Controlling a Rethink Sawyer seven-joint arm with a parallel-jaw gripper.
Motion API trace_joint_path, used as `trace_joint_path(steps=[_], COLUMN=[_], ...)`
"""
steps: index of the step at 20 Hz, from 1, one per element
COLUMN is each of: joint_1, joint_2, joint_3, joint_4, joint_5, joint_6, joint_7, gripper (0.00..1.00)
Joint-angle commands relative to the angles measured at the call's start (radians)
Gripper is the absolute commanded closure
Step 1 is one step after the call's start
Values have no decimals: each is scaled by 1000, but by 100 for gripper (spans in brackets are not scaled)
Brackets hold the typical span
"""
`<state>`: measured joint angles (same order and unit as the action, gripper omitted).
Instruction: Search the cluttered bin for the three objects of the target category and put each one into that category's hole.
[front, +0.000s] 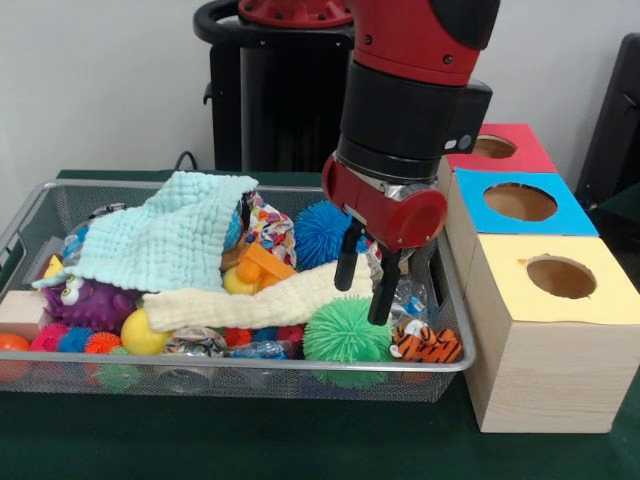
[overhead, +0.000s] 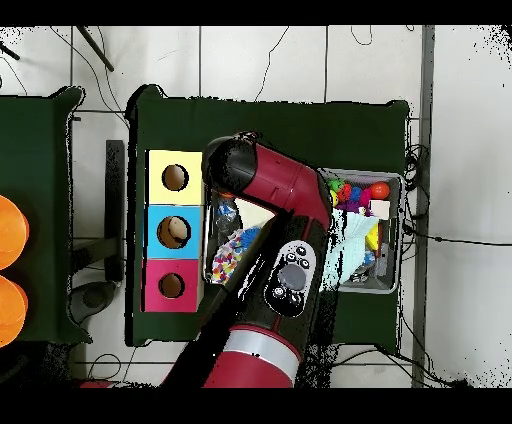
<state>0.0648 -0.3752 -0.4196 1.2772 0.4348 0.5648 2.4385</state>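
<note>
Big green table (front: 250, 440) with a wire bin (front: 60, 205) stuffed full of junk, and the red-and-black arm (front: 415, 90) coming down over the bin's right end. Beside the bin, touching it or close to it, sit three wooden boxes in a row, each with a round hole on top: yellow box (front: 560, 340) nearest the camera, blue box (front: 520, 205) behind it, red box (front: 500, 148) at the back. From overhead the same three (overhead: 174, 230) line up along one side of the bin, and the arm covers most of the bin's middle.

Inside the bin: a mint cloth (front: 165, 240) draped over the left half, a cream cloth (front: 255, 300) lying across the middle, a blue spiky ball (front: 320, 232), a green spiky ball (front: 345, 332), a purple toy (front: 85, 300), a yellow ball (front: 142, 335), a tiger toy (front: 425, 345), plus small spiky balls along the front.

The gripper (front: 365, 285) hangs just above the green ball, fingers fully apart, nothing between them. Can't tell which category is the target, so all the clutter's sitting in the bin.
</note>
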Motion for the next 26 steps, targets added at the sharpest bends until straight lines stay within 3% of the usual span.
trace_joint_path(steps=[1, 26], joint_1=[-5, 31], joint_2=[1, 10], joint_3=[128, 116], joint_4=[136, 150], joint_5=[13, 35], joint_6=[-56, -93], joint_7=[137, 191], gripper=[0, 0])
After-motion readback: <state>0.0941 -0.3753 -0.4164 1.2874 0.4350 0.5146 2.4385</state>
